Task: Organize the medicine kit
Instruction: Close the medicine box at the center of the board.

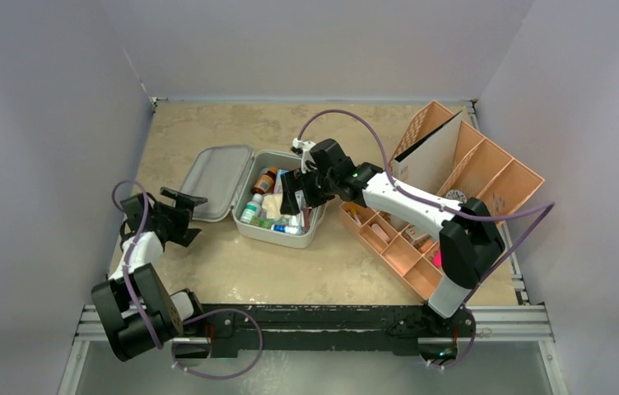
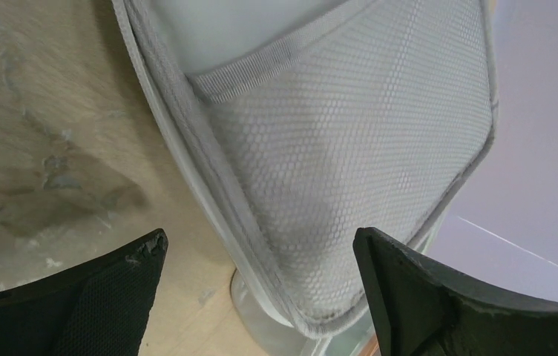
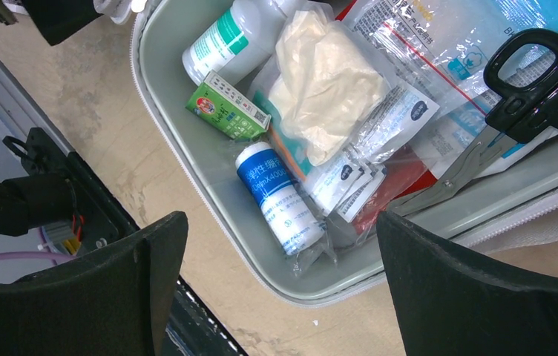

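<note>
The medicine kit lies open on the table, with its grey lid [image 1: 220, 179] at the left and its base [image 1: 250, 224] at the right. The base holds a white bottle [image 3: 224, 37], a green box [image 3: 228, 111], a blue-white bandage roll [image 3: 280, 196], bagged gloves [image 3: 324, 81] and black-handled scissors [image 3: 528, 74]. My left gripper [image 1: 193, 218] is open at the lid's near left edge. The lid's mesh pocket [image 2: 350, 148] shows between its fingers [image 2: 261, 297], and I cannot tell whether they touch it. My right gripper [image 1: 300, 200] is open and empty above the base's right part.
An orange compartmented tray [image 1: 487, 173] stands at the right with small items in its near cells and a cardboard box [image 1: 434, 156] at its far end. Walls enclose the table on three sides. The table's front rail [image 1: 314, 321] runs by the arm bases.
</note>
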You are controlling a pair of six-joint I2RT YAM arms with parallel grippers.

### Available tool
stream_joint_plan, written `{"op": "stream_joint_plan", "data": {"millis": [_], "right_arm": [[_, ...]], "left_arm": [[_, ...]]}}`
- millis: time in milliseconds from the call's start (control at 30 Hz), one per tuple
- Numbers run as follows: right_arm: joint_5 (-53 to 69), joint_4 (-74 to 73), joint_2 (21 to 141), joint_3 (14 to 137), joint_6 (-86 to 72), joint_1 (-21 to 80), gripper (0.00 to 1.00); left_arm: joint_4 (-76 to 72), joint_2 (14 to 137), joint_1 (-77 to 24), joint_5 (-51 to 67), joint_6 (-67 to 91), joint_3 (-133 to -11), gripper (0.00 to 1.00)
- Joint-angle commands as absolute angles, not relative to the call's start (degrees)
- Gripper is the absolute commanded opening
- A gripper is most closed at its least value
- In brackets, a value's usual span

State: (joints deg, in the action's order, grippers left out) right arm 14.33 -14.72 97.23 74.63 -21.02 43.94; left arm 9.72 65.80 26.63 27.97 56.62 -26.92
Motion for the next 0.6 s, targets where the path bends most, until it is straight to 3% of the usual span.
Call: {"op": "stream_joint_plan", "data": {"millis": [0, 300, 567], "right_arm": [[15.03, -14.40, 95.05, 75.14, -20.68, 44.23, 0.99], [15.05, -14.07, 95.34, 75.41, -20.85, 44.22, 0.99], [15.03, -14.02, 94.93, 75.15, -20.92, 44.28, 0.99]], "left_arm": [[-3.79, 68.90, 27.51, 27.32, 58.57, -25.75, 0.95], [-22.29, 72.41, 27.69, 27.33, 64.37, -21.37, 0.93], [-29.79, 70.79, 27.69, 30.58, 61.90, -22.41, 0.92]]}}
